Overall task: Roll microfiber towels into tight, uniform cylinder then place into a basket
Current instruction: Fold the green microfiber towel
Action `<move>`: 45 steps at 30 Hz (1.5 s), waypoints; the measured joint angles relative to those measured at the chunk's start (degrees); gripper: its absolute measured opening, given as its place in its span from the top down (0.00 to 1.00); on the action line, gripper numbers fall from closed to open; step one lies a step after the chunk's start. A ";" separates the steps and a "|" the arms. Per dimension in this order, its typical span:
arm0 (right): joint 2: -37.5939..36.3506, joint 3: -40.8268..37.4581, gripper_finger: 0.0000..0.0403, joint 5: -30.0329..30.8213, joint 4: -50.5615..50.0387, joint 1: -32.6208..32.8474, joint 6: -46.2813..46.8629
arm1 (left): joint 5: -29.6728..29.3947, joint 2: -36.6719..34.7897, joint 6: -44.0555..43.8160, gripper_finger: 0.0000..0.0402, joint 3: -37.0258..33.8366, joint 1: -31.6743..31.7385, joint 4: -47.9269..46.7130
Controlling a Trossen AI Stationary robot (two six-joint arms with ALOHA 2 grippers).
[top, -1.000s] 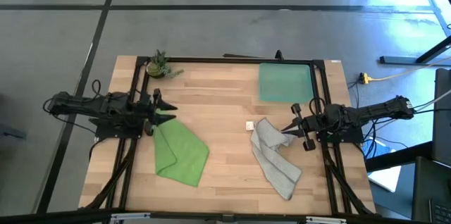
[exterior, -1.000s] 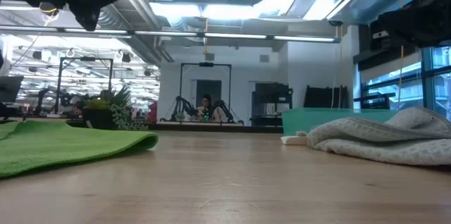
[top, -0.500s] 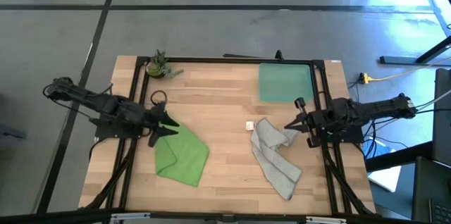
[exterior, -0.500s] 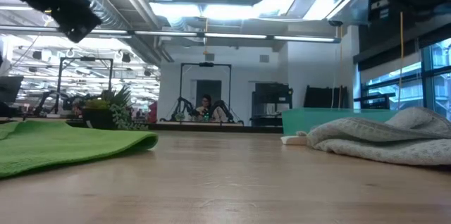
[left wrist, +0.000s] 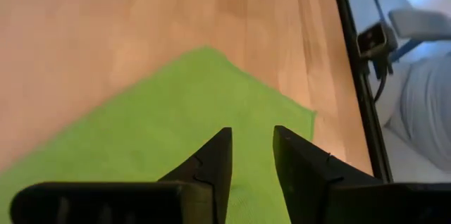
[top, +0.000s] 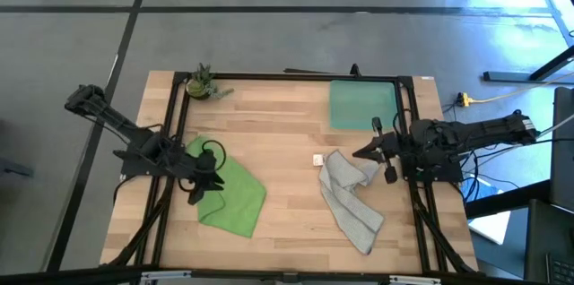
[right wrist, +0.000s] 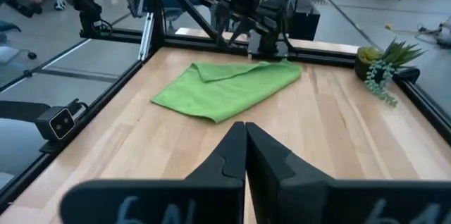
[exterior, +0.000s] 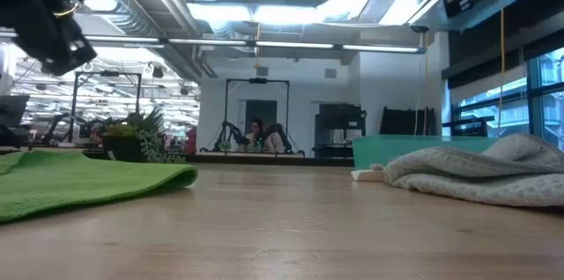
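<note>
While left claw (left wrist: 250, 155) hovers above green towel (left wrist: 162, 139), fingers slightly apart.

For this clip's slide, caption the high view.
Left gripper over green towel, right gripper by grey towel; basket empty.

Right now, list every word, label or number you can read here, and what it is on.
None can be read.
Small white tag on the table, beside the grey towel: too small to read.
Pale marks on the right gripper: blurred, unreadable.
</note>
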 joint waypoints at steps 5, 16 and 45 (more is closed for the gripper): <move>3.52 2.62 0.99 -0.03 -0.13 0.00 1.47 | -1.99 3.95 -0.57 0.84 3.51 -3.17 -3.27; 9.44 5.06 0.98 -0.09 -0.41 0.00 5.85 | -5.71 18.29 -3.64 0.99 15.41 -8.59 -16.17; 11.68 5.06 0.98 -0.09 -0.14 0.02 4.39 | 2.08 34.72 -10.72 0.79 15.19 -10.73 -14.42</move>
